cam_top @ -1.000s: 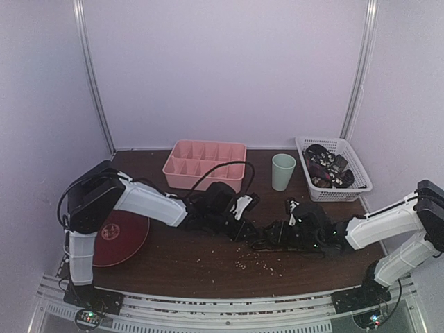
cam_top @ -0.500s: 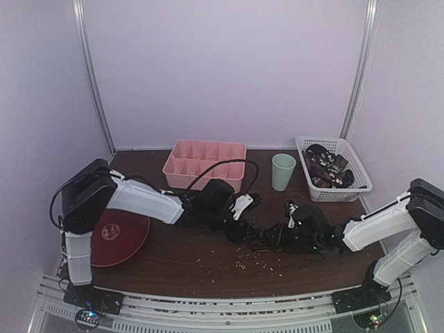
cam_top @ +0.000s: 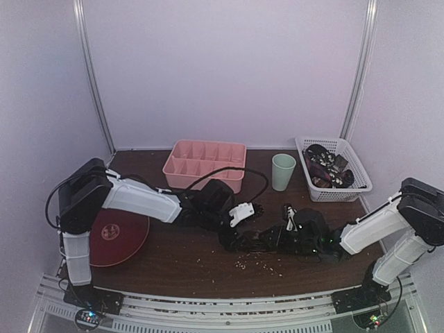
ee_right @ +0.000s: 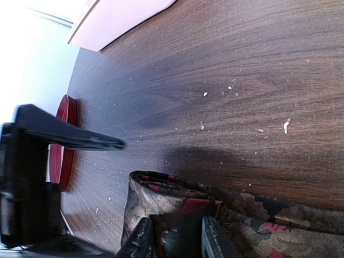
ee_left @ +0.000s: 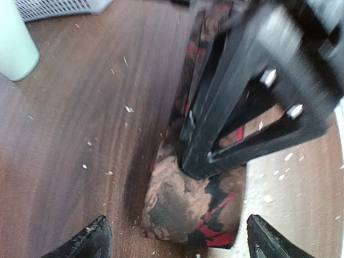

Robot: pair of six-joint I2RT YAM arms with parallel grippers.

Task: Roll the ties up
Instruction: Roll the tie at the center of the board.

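From where I stand, the dark brown fabric tie with tan blotches and red streaks (ee_left: 183, 207) lies on the dark wooden table (ee_left: 70, 134). It sits about mid-table in front of both arms, with one end doubled over into a thick fold.

The right gripper (ee_right: 177, 242) reaches in low from the right and pinches that fold, the cloth bunched between its two fingers. I take this as anchoring the start of the roll so the fabric cannot spring flat.

The left gripper (ee_left: 177, 246) hangs just over the same end with its fingers spread wide. One tip sits on each side of the fold and neither touches the cloth, placed, I would guess, to tuck the next turn. No coil is formed yet, so the rolling looks barely begun.

From above the tie is nearly lost, dark on dark wood and under both black wrists, and I cannot tell where its far end lies. The white plastic mesh basket (cam_top: 340, 194) at the back right holds a dark tangle, perhaps more ties, but it is too small to tell. The pale green cup (cam_top: 283, 171), the pink compartment tray (cam_top: 205, 182) and the round red plate (cam_top: 121, 232) stand well apart from the work.
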